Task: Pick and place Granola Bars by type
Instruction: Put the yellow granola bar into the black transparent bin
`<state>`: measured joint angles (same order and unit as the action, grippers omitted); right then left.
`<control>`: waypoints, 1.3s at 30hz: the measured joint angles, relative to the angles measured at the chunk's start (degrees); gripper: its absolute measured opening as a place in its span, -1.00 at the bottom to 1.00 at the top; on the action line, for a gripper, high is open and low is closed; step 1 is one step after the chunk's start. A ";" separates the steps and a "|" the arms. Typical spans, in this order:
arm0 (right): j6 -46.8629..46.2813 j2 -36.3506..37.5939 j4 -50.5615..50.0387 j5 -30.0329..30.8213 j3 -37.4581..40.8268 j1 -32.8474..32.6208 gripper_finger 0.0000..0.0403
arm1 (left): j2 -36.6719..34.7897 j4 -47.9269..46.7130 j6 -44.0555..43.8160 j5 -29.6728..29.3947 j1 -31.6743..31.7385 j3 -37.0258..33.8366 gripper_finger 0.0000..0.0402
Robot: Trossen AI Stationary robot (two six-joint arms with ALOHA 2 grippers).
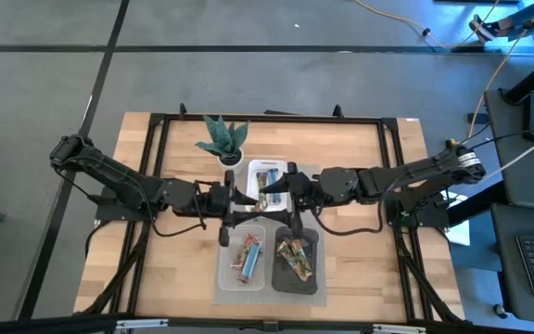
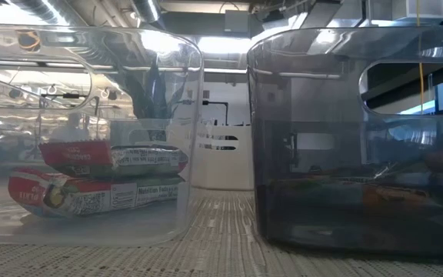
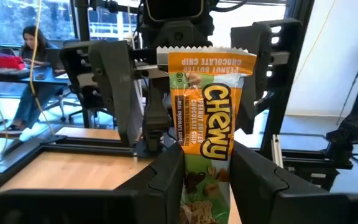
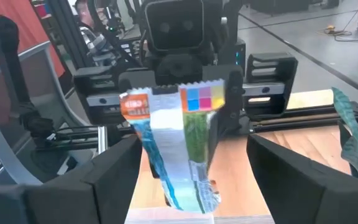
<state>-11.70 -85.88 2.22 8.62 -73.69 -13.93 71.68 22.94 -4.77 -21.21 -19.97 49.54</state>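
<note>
Left gripper (image 3: 207, 180) pinching green-and-tan granola bar (image 3: 207, 118) upright above desk (image 1: 360, 148) centre; right gripper (image 4: 191, 168) facing it, fingers spread wide, gripping nothing.

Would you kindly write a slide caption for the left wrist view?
Left gripper shut on an upright Chewy granola bar, facing the right gripper with fingers spread wide.
</note>
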 joint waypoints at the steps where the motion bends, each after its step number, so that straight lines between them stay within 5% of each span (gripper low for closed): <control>1: 0.00 -0.22 0.44 0.00 0.00 0.00 0.46 | 0.00 0.00 0.03 -0.20 0.00 0.00 -0.46; 6: -0.11 -0.34 0.96 0.34 0.00 -0.02 0.43 | 0.00 -0.04 0.06 -1.21 0.00 0.00 -0.46; 19: 1.73 -0.44 1.40 -1.07 0.00 -0.02 -0.05 | 0.00 -0.20 0.06 -1.30 0.00 0.00 -0.46; 39: 0.17 -1.43 2.79 -1.18 0.00 -0.02 -0.07 | 0.04 -0.65 0.47 -1.81 0.00 0.00 -0.46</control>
<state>-11.53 -87.31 5.01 7.44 -73.69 -13.96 71.72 22.29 -4.31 -23.03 -19.97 49.54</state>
